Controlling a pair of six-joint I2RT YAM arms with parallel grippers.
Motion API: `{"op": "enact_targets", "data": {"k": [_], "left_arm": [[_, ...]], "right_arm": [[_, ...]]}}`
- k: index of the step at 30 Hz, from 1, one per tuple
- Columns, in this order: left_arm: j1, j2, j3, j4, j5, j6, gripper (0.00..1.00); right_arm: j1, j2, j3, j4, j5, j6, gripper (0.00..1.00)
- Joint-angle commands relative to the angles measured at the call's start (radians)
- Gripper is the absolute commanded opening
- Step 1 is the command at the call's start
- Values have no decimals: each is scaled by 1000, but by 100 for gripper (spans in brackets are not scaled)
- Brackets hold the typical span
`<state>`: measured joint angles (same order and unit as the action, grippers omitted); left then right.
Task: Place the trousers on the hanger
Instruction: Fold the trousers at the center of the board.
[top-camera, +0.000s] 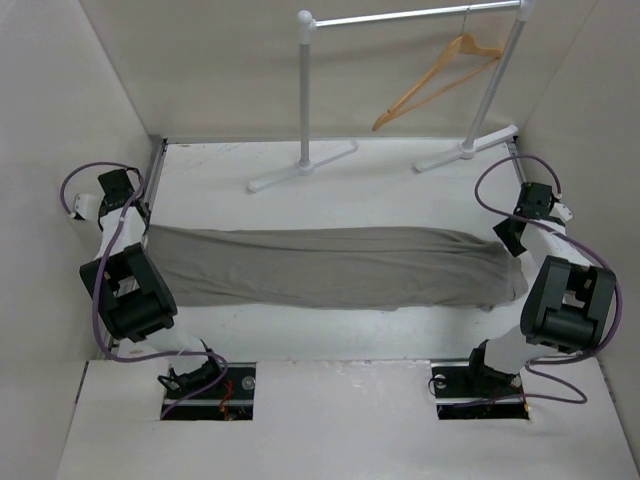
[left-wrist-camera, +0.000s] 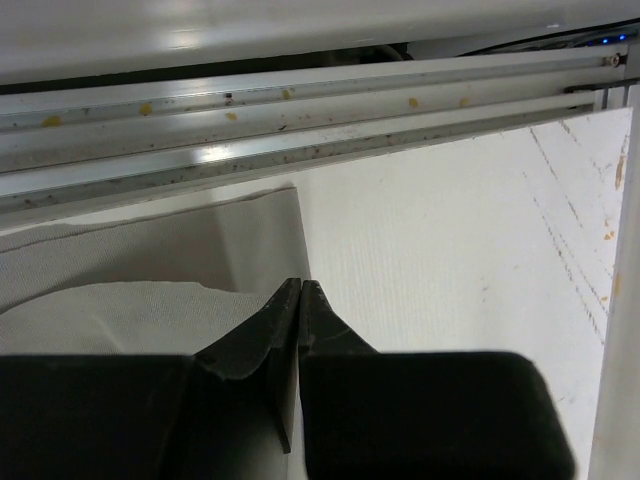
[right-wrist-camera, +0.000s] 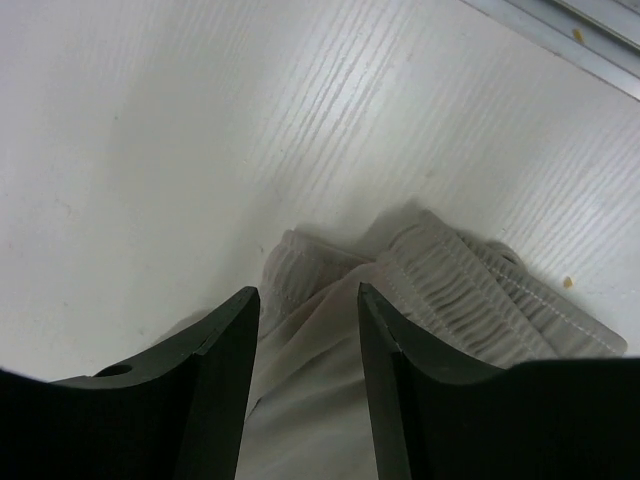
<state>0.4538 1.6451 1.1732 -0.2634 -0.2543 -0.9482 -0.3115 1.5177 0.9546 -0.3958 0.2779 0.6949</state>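
Observation:
The grey-taupe trousers (top-camera: 330, 265) lie flat across the table from left to right. The tan wooden hanger (top-camera: 440, 78) hangs by its hook on the rail at the back right, far from both arms. My left gripper (top-camera: 143, 222) is at the trousers' left end. In the left wrist view it (left-wrist-camera: 300, 284) is shut, its tips over the edge of the leg cloth (left-wrist-camera: 150, 270), with no cloth visible between them. My right gripper (top-camera: 510, 240) is at the right end. In the right wrist view it (right-wrist-camera: 308, 292) is open, its fingers on either side of smooth cloth beside the gathered elastic waistband (right-wrist-camera: 450, 285).
The white-and-silver clothes rail (top-camera: 305, 90) stands at the back on two white feet (top-camera: 300, 168). An aluminium track (left-wrist-camera: 300, 130) runs along the table's left edge next to the left gripper. White walls close in both sides.

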Motion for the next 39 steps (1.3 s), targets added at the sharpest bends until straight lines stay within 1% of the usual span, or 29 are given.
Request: {"op": "enact_targets", "data": {"k": [1, 5, 9, 13, 18, 21, 23, 27, 33, 37, 39], "left_arm": [[6, 15, 54, 4, -2, -23, 0], [6, 31, 69, 12, 3, -32, 0], [6, 50, 78, 20, 4, -37, 0], [4, 64, 82, 26, 6, -40, 0], [1, 74, 91, 29, 7, -43, 0], [1, 79, 100, 30, 7, -44, 0], [1, 82, 106, 30, 7, -44, 0], [1, 82, 126, 23, 3, -44, 0], [1, 88, 155, 16, 3, -44, 0], [0, 107, 181, 15, 7, -46, 0], [0, 119, 192, 13, 7, -47, 0]], "right_arm": [[1, 28, 61, 32, -29, -23, 49], [1, 55, 75, 12, -36, -14, 47], [4, 97, 105, 3, -58, -9, 43], [8, 124, 122, -15, -60, -5, 34], [8, 105, 102, -38, -60, -1, 37], [15, 35, 78, -35, 19, -11, 43], [33, 9, 84, -38, 66, -41, 44], [39, 15, 101, -89, 84, -49, 45], [65, 50, 70, -101, 61, -41, 45], [61, 82, 79, -100, -14, -14, 43], [65, 101, 90, -103, -28, -6, 42]]}}
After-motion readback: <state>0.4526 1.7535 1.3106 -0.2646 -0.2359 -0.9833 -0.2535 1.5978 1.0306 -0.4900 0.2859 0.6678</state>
